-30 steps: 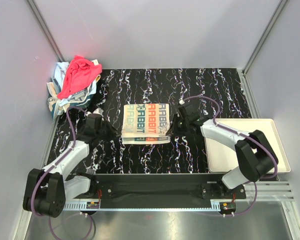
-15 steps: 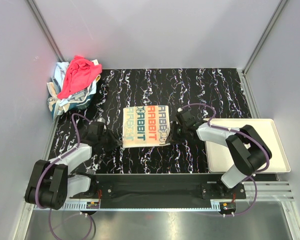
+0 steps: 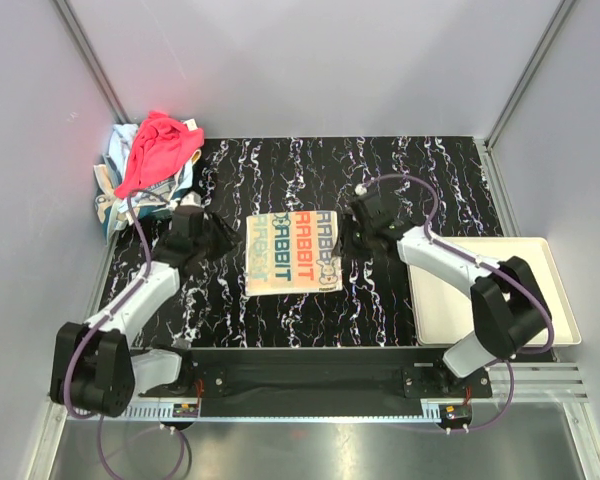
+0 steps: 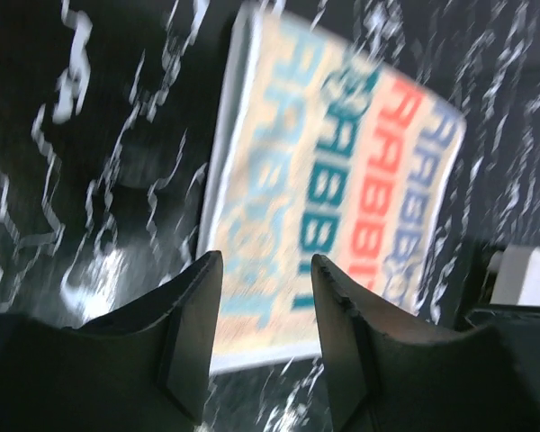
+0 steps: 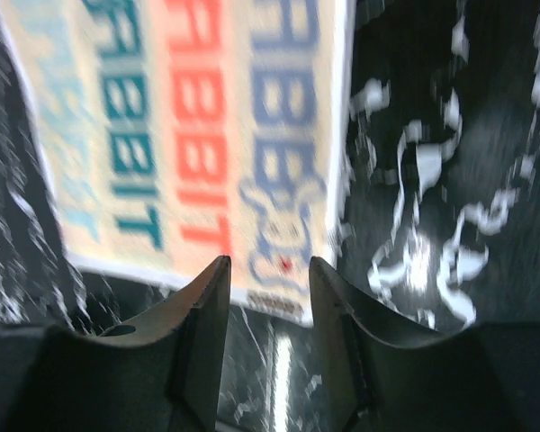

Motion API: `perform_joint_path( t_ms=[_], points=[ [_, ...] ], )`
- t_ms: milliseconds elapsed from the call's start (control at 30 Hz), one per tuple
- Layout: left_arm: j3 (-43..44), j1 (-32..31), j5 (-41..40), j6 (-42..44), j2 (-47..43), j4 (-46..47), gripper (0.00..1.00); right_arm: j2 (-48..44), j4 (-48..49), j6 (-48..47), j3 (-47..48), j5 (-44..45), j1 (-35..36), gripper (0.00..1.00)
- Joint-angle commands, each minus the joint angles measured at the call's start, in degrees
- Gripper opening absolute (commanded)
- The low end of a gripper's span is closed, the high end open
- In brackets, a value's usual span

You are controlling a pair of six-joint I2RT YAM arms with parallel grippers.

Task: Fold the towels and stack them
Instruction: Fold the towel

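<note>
Flanking lettered towel, jaws parted, clear of edges.

Lettered towel folded; pink towel heaped

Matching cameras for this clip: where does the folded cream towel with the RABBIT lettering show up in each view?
Top external: the folded RABBIT towel lies flat near the middle of the picture.
Left wrist: it fills the upper centre and right, seen tilted.
Right wrist: it fills the upper left.
Shared landmark: the black white-veined table top that the towel lies on.
</note>
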Motion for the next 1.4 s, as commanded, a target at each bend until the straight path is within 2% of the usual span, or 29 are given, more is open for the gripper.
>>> perform_joint_path(
  t_ms=[0, 167, 367, 667, 1000, 1167, 1367],
  points=[
    [6.3, 0.1, -3.4, 2.1, 7.4, 6.9, 0.49, 5.4, -0.8, -5.4, 10.0, 5.0, -2.8, 0.46],
    [12.9, 0.0, 3.3, 4.7, 18.5, 17.2, 0.47, 16.8, -0.1, -7.1, 24.3, -0.1, -4.8, 0.35],
    [23.1, 0.0, 5.0, 6.6, 31.1, 15.2, 0.43, 30.1, -2.7, -7.8, 35.8, -1.0, -5.2, 0.27],
    [29.9, 0.0, 3.2, 6.6, 43.0, 14.0, 0.41, 36.7, -2.3, -8.4, 38.5, -2.5, -8.7, 0.26],
    [33.3, 0.3, -0.5, 8.2, 46.7, 10.4, 0.41, 36.4, -2.0, -8.4, 37.9, -4.2, -10.8, 0.27],
    [33.9, 0.4, -0.5, 9.1, 44.3, 9.7, 0.42, 34.1, -1.6, -8.5, 37.4, -4.6, -11.0, 0.29],
    [38.2, 0.4, -1.3, 10.8, 42.2, 4.2, 0.44, 33.6, -3.5, -10.4, 39.8, 0.0, -11.1, 0.34]
  ],
)
